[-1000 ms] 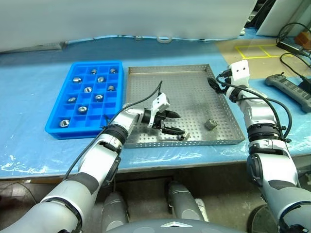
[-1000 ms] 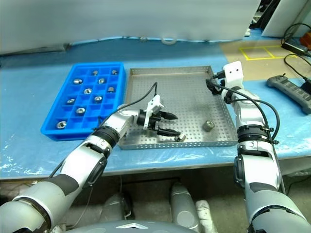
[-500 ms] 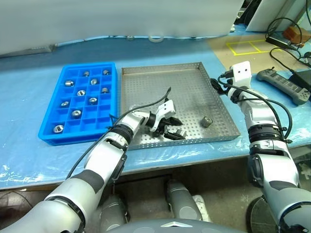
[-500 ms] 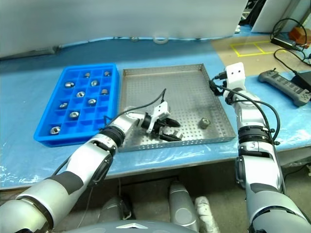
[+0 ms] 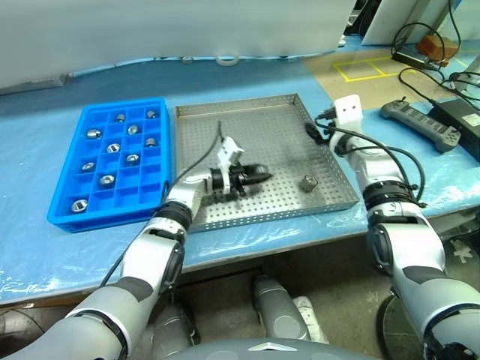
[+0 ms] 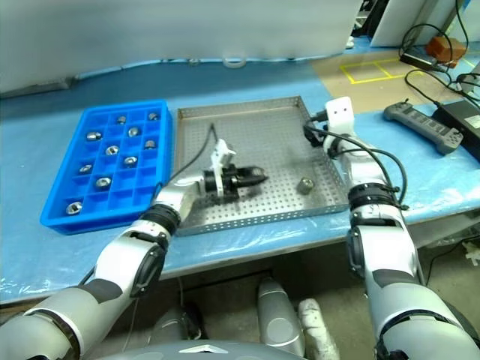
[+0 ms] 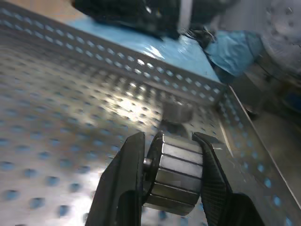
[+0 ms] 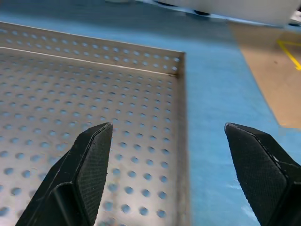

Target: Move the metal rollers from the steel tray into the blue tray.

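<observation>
Transfer is the step in hand: your left claw (image 7: 171, 162) is clamped on one metal roller (image 7: 173, 175), the faceted cylinder squeezed between the two black fingers (image 7: 123, 179), and it hangs just above the perforated floor of the steel tray (image 5: 277, 109), near the tray's front half. You can see a second roller (image 5: 308, 182) lying loose on the tray floor toward its right front corner, well apart from the held one; in the left wrist view it sits just beyond the fingertips. Your right claw (image 8: 171, 157) stands wide with nothing between its pads, hovering over the tray's right rim near the far corner. The blue tray (image 5: 64, 217) lies just beside the steel tray on its left, on the pale blue surface (image 5: 45, 255), and it holds ten rollers (image 5: 93, 133) already, each in its own compartment, with plenty of compartments empty, several of them in the column nearest the steel tray. By that count the job looks nearly done, with the held piece and the loose one left. Your next move, as I judge it, calls for lifting the left claw clear of the steel rim, carrying it across to the left over an empty compartment, and lowering before you release, so the roller does not bounce into a filled cell.
</observation>
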You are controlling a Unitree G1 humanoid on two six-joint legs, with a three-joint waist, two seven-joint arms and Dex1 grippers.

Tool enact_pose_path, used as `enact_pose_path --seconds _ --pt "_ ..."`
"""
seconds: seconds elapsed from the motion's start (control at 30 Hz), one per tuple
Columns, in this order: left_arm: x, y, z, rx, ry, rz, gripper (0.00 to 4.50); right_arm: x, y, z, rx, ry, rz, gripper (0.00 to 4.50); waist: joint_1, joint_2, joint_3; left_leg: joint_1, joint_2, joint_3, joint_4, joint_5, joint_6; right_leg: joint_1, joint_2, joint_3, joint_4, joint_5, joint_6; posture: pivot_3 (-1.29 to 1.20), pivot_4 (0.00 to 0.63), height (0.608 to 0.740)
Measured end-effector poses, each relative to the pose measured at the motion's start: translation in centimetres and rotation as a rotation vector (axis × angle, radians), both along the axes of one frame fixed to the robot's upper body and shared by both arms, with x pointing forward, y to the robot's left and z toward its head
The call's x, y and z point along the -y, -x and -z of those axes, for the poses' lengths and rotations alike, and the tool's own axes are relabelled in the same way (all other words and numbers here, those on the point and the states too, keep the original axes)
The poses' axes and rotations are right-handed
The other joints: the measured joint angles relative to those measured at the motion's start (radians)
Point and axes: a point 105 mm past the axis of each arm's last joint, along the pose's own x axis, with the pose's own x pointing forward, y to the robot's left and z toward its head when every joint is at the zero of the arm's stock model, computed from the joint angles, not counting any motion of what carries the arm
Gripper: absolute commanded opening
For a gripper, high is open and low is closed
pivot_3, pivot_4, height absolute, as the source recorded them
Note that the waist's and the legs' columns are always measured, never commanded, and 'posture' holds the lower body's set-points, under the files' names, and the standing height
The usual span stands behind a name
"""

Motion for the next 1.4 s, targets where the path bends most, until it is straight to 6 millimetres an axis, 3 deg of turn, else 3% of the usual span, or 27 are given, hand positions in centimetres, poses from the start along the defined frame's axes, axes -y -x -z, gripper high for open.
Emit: enact_pose_path --seconds 0.1,0.13,0.23,0.33,0.5,0.63,0.7,0.83,0.97,1.33,1.4 --pt "-5.4 -1.3 -4.1 0.144 0.192 -0.365 1.27 -3.5 -0.8 -0.4 -0.012 -0.043 -0.078 3.99 0.003 -0.001 0.001 -0.001 0.003 -0.002 -0.001 0.0 0.0 -0.002 0.001 -0.004 0.001 0.0 0.0 -0.17 0.15 0.74" --pt "-7.7 -0.7 -6.1 0.219 0.254 -0.485 1.27 -5.0 -1.1 -0.7 -0.012 -0.057 -0.112 3.99 0.006 -0.001 0.001 -0.003 0.005 -0.002 -0.001 0.0 0.0 -0.004 0.001 -0.005 0.002 0.0 0.0 -0.14 0.15 0.74" --pt "-11.4 1.5 -9.4 0.344 0.286 -0.671 1.27 -7.8 -1.3 -1.3 -0.006 -0.065 -0.18 3.99 0.061 0.0 0.0 -0.012 0.017 -0.004 -0.002 0.001 0.001 -0.011 0.003 -0.009 0.003 -0.001 -0.002 -0.04 0.15 0.74" --pt "-14.1 3.1 -9.1 0.331 0.265 -0.842 1.27 -10.3 -1.1 -1.3 -0.012 -0.062 -0.244 3.99 0.147 0.001 0.001 -0.013 0.018 -0.003 -0.003 0.001 0.0 -0.015 0.003 -0.011 0.012 -0.006 -0.009 0.03 0.15 0.74" --pt "-17.4 6.2 -6.4 0.224 0.185 -1.037 1.27 -15.9 -0.1 -0.6 -0.035 -0.065 -0.385 3.99 0.282 0.002 0.002 -0.011 0.017 0.0 -0.01 0.006 -0.012 -0.017 0.002 -0.009 0.013 -0.009 -0.014 0.07 0.15 0.74" --pt "-18.5 7.8 -5.0 0.179 0.129 -1.079 1.27 -17.7 0.5 -0.5 -0.035 -0.04 -0.447 3.99 0.355 0.004 0.003 -0.011 0.016 0.002 -0.011 0.006 -0.019 -0.014 0.001 -0.008 0.011 -0.01 -0.016 0.07 0.15 0.74" --pt "-18.9 8.3 -4.1 0.148 0.104 -1.083 1.27 -17.9 0.6 -0.4 -0.035 -0.029 -0.458 3.99 0.365 0.004 0.003 -0.011 0.014 0.002 -0.012 0.007 -0.021 -0.013 0.001 -0.007 0.011 -0.011 -0.016 0.06 0.15 0.74" --pt "-18.2 8.4 -3.7 0.119 0.099 -1.001 1.27 -17.1 0.5 0.1 -0.046 -0.025 -0.444 3.99 0.365 0.003 0.003 -0.008 0.014 0.001 -0.014 0.01 -0.025 -0.014 0.001 -0.004 0.013 -0.01 -0.014 0.04 0.15 0.74" --pt "-17.0 7.8 -3.7 0.118 0.094 -0.909 1.27 -16.2 0.3 0.4 -0.052 -0.02 -0.423 3.99 0.351 0.004 0.003 -0.006 0.016 0.0 -0.019 0.015 -0.033 -0.017 0.006 -0.004 0.014 -0.005 -0.002 0.0 0.15 0.74" --pt "-15.2 6.0 -0.6 0.033 0.024 -0.795 1.27 -13.4 0.0 1.4 -0.07 -0.007 -0.355 3.99 0.322 0.004 0.003 0.005 0.032 0.002 -0.036 0.025 -0.049 -0.019 0.027 -0.001 0.013 -0.005 -0.002 -0.08 0.15 0.74" --pt "-15.2 5.9 -0.1 0.018 0.015 -0.791 2.01 -13.4 -0.1 1.4 -0.068 -0.006 -0.352 3.99 0.315 0.004 0.003 0.007 0.033 0.002 -0.036 0.025 -0.049 -0.019 0.029 0.0 0.013 -0.006 -0.002 -0.08 0.15 0.74"
